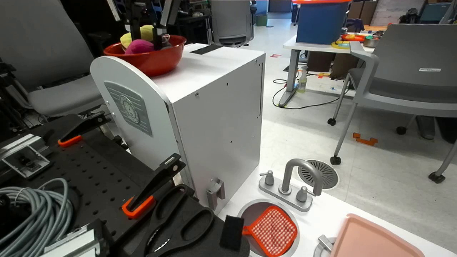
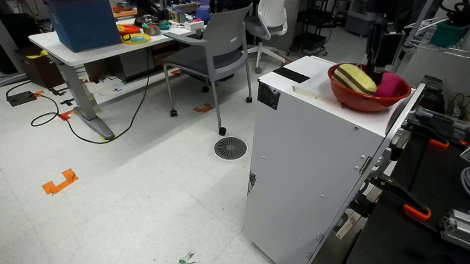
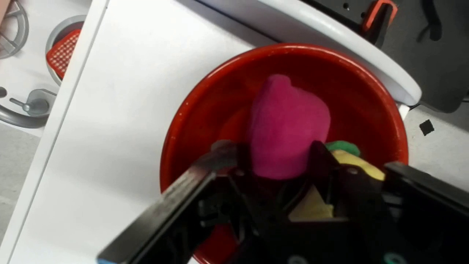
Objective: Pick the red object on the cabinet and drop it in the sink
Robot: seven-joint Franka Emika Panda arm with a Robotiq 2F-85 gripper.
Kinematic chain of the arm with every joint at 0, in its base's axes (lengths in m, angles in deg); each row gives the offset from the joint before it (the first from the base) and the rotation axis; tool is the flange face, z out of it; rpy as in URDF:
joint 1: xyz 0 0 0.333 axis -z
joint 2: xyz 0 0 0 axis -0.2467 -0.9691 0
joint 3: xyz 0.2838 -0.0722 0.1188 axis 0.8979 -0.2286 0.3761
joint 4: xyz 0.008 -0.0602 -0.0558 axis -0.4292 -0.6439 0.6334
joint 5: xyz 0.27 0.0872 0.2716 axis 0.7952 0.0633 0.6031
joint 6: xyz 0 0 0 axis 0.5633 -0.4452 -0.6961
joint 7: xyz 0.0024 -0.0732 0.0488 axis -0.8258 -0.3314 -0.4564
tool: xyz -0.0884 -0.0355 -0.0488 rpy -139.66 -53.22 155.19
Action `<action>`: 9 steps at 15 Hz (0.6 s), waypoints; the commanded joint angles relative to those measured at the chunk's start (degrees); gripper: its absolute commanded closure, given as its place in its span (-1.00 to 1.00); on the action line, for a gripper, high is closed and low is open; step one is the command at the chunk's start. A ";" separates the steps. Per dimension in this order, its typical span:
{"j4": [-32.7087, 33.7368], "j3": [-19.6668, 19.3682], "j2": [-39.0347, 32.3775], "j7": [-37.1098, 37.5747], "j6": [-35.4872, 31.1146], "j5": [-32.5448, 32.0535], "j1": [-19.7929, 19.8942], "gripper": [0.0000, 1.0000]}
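The red object point(image 1: 139, 47) is a magenta lump inside the shiny red bowl point(image 1: 157, 63) on top of the white cabinet point(image 1: 221, 110). It also shows in an exterior view point(image 2: 389, 84) and in the wrist view point(image 3: 289, 124). My gripper point(image 3: 280, 157) reaches down into the bowl with one finger on each side of the lump. Both fingers appear to press on it. The sink point(image 1: 254, 208), a round grey basin with a faucet point(image 1: 288, 175), stands lower beside the cabinet; part of its rim shows in the wrist view point(image 3: 49, 43).
A yellow striped plush point(image 2: 354, 78) lies beside the lump in the bowl. A rounded panel point(image 1: 132, 107) rises at the cabinet's edge. A red mesh piece point(image 1: 274, 230) lies in the sink; a pink tray point(image 1: 375, 241) is near it. Clamps and scissors point(image 1: 178, 221) sit on the black table.
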 commanded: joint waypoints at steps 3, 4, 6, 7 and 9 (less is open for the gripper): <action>0.78 0.03 0.23 -0.48 2.62 0.30 0.13 0.98; 0.78 0.03 0.24 -0.43 2.71 0.27 0.13 1.00; 0.73 0.02 0.31 -0.39 2.80 0.30 0.13 0.96; 0.69 0.02 0.40 -0.30 2.85 0.28 0.13 0.96; 0.41 -0.05 0.89 0.26 3.13 -0.06 0.11 0.97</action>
